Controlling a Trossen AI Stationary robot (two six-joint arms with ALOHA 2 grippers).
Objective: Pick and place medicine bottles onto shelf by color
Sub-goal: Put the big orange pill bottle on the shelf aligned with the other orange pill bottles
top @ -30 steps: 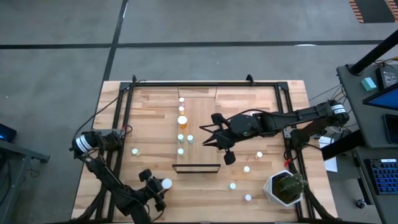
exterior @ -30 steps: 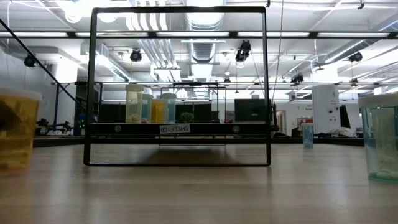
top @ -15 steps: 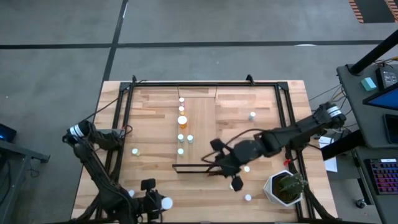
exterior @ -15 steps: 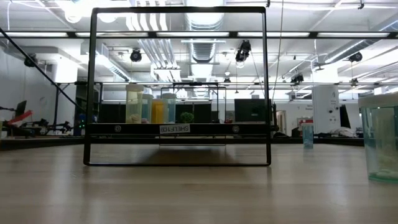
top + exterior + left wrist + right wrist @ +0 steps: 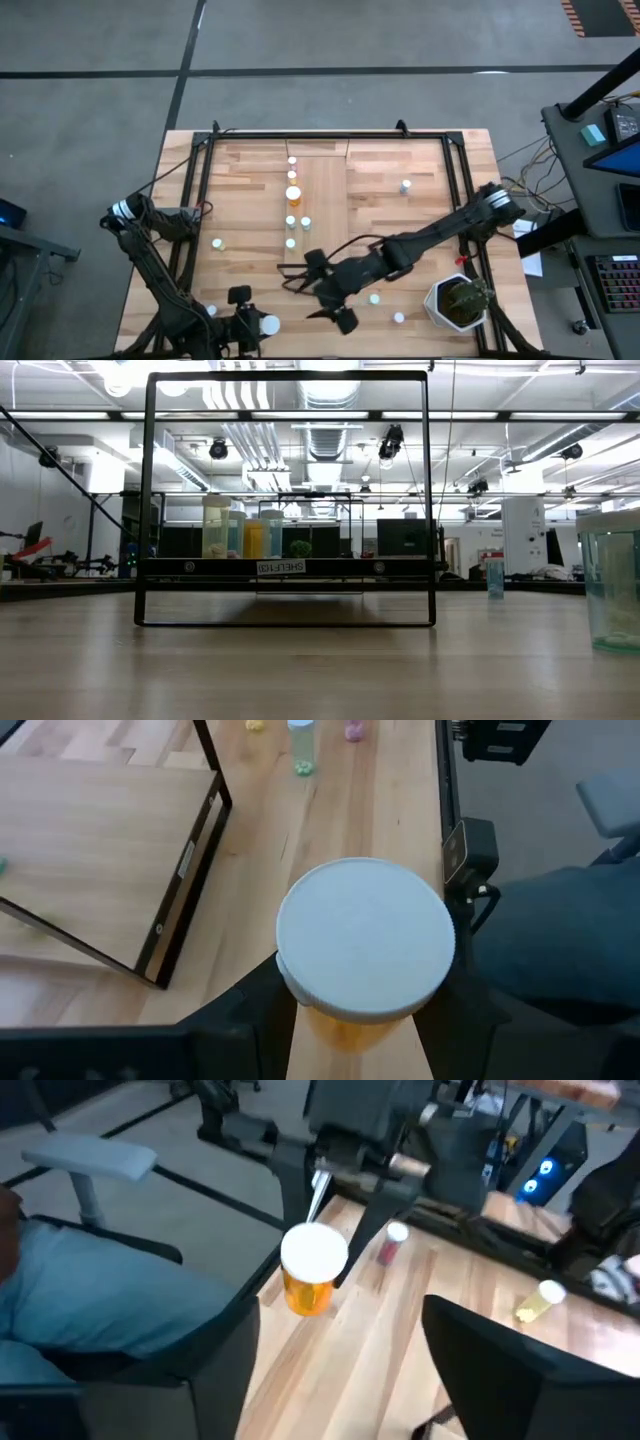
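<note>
- My left gripper [image 5: 252,325] sits at the near edge of the table [image 5: 420,165], left of centre, clamped on a big orange bottle [image 5: 365,945] with a white cap; the left wrist view shows both fingers pressing the bottle's sides.
- My right gripper [image 5: 318,298] is stretched across to the near middle, just past the shelf's [image 5: 325,200] near end, with its fingers [image 5: 495,1360] spread wide and nothing between them.
- In the right wrist view I see the left arm's orange bottle ahead, between my open fingers but well apart from them.
- On the shelf, a row of bottles [image 5: 292,194] runs along its left side from far to near: small white caps, one larger orange, then more small ones.
- Loose bottles lie on the table: two left of the shelf [image 5: 217,243], one far right [image 5: 405,186], and two near right [image 5: 398,318] close to the plant [image 5: 460,300].
- The low view shows the shelf's dark rail [image 5: 290,500] with bottles behind it.
</note>
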